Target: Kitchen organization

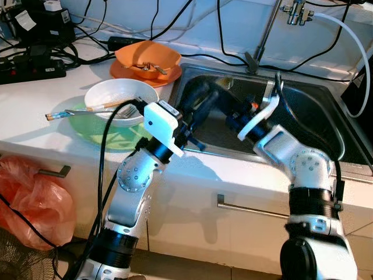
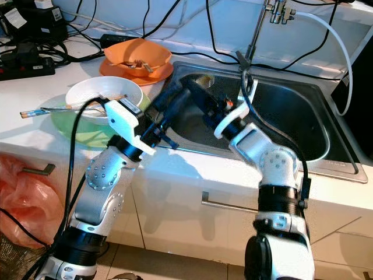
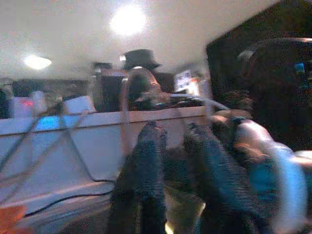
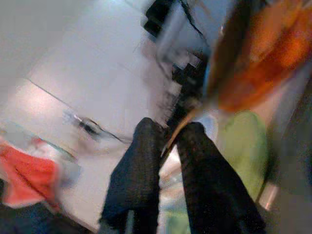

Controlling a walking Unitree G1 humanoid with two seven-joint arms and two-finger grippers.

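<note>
Fingers of the left gripper (image 1: 205, 104) reached over the sink (image 1: 326, 116) rim, nearly together with only a slim gap and nothing visibly between them. Those of the right gripper (image 4: 168, 139) pinched a thin, blurred, orange-brown edge; I could not tell what it was. On the table (image 1: 23, 116) left of the sink sat a white bowl (image 1: 111, 93) with utensils (image 1: 87, 109) on a green plate (image 1: 116, 137), and an orange bowl (image 1: 148, 56) behind.
</note>
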